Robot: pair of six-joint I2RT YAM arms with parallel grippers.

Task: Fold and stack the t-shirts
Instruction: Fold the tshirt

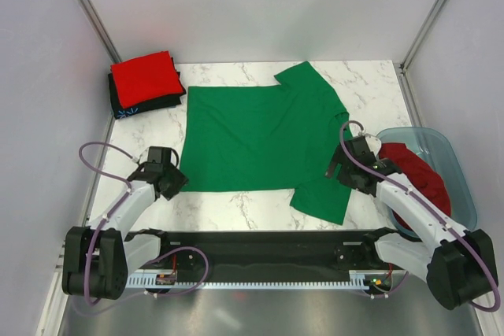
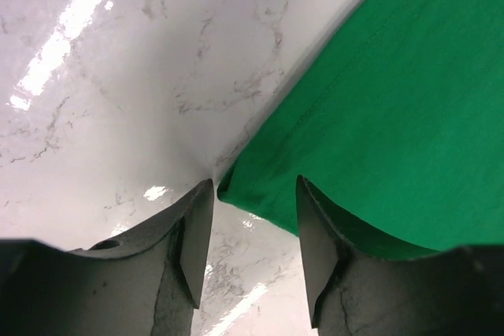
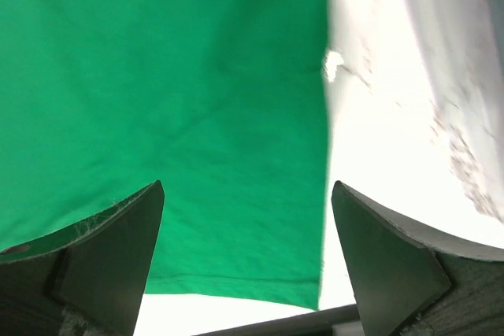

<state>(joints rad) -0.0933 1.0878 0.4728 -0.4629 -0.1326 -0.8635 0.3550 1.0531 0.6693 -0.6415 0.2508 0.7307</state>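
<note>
A bright green t-shirt [image 1: 256, 139] lies spread flat on the marble table [image 1: 370, 88]. My left gripper [image 1: 178, 182] is open at the shirt's near left corner; in the left wrist view [image 2: 253, 194] that corner [image 2: 236, 186] lies between the fingers. My right gripper [image 1: 337, 169] is open over the shirt's near right sleeve; the right wrist view [image 3: 248, 194] shows the sleeve hem [image 3: 236, 281] below. A folded red t-shirt [image 1: 146, 78] lies on a folded black one [image 1: 142, 105] at the far left. Another red t-shirt [image 1: 417, 179] lies in the tub.
A translucent blue plastic tub [image 1: 457, 171] stands at the right edge, beside my right arm. Grey walls close in the table on the left, right and back. A black rail [image 1: 252, 245] runs along the near edge.
</note>
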